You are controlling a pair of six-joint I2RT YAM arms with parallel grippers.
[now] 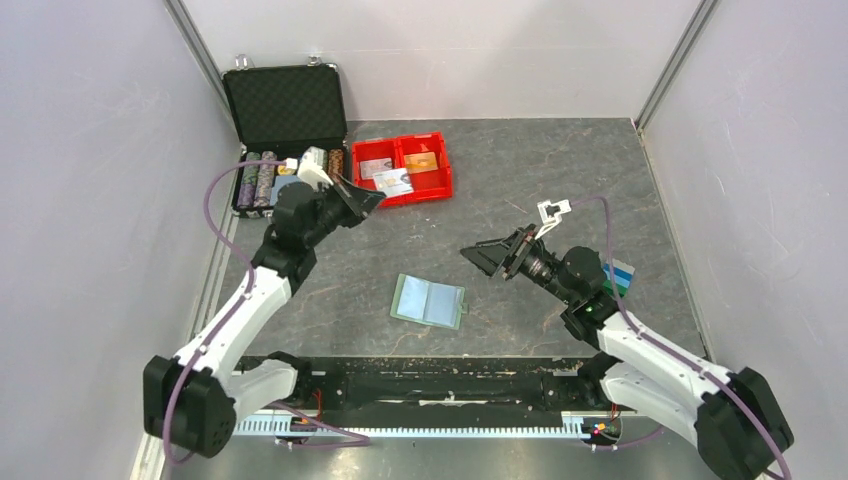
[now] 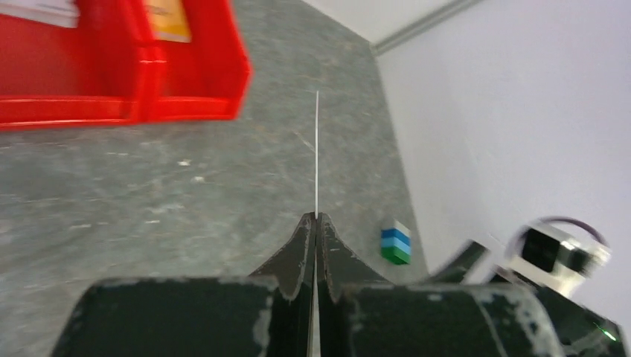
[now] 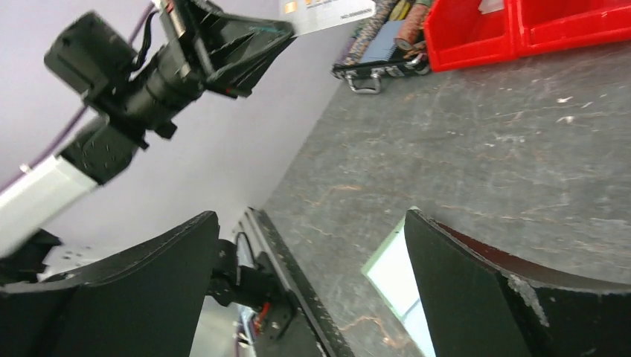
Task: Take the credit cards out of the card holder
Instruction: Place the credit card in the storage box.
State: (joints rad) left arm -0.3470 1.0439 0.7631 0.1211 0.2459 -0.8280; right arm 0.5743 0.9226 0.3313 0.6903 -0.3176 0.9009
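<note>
My left gripper (image 2: 316,223) is pressed together on a whitish card (image 3: 327,10), which sticks out ahead of the fingertips along its long axis, edge-on to the wrist camera. The release turns on one relation: the red bin (image 1: 430,196) lies just ahead and to the left of those fingertips, and from above the card appears to hang over its left compartment. I count one card in the grip, one orange card (image 1: 422,160) in the right compartment, and one pale flat piece (image 1: 375,168) in the left. The one card holder (image 1: 428,301) lies open and flat between the arms, nearer my right gripper (image 1: 490,256). That gripper is spread wide on nothing, and the holder's pockets look empty from above
</note>
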